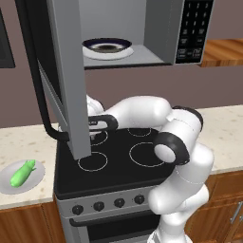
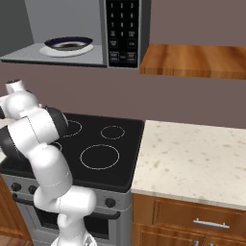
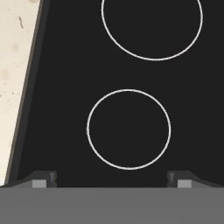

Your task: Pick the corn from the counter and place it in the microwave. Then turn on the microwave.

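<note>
Judging the corn (image 1: pixel 22 172) at lower left light, stiff, slightly slick, we favour its middle; end effector (image 3: pixel 111 178) gapes empty.

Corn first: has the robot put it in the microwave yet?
Not yet. Done: the microwave door hangs open, with a plate inside. Now: the open, empty gripper hovers over the stovetop. Left: grab the corn from its plate on the counter, put it inside, shut the door, start it.

Green corn (image 1: pixel 22 173) lies on the beige counter (image 1: pixel 28 140) left; microwave (image 1: pixel 142 33) door hangs open.
</note>
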You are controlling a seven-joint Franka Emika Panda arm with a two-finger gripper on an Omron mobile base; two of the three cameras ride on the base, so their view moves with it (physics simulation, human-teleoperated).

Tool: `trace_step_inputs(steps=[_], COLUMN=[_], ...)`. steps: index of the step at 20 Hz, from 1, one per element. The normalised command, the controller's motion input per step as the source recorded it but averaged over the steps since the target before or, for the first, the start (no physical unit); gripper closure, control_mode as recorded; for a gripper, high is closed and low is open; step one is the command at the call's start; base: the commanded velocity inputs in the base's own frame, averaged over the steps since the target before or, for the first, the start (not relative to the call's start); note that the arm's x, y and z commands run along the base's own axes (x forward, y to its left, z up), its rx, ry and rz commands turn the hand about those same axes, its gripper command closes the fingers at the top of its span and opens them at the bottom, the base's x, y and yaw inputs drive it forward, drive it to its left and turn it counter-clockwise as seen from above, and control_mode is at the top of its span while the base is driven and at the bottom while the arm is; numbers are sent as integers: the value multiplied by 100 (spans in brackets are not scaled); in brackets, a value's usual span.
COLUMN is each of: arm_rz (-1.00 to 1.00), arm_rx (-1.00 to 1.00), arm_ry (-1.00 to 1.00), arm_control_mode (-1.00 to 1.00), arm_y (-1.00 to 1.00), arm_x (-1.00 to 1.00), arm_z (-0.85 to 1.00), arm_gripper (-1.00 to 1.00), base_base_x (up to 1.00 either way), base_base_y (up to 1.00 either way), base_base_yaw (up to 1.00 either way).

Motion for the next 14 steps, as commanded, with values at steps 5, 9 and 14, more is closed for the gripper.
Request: trace_step_inputs(steps=[5, 9, 14], arm_rz=[0, 0, 0], arm_rx=[0, 0, 0], arm_ry=[0, 0, 0], arm_control_mode=[-100, -100, -100], arm_y=[17, 19, 18], arm_x=[-1, -5, -1], arm_z=[0, 0, 0], arm_gripper=[-100, -100, -100], base_base_x=[0, 0, 0], base_base_y=[0, 0, 0], base_base_yaw=[0, 0, 0])
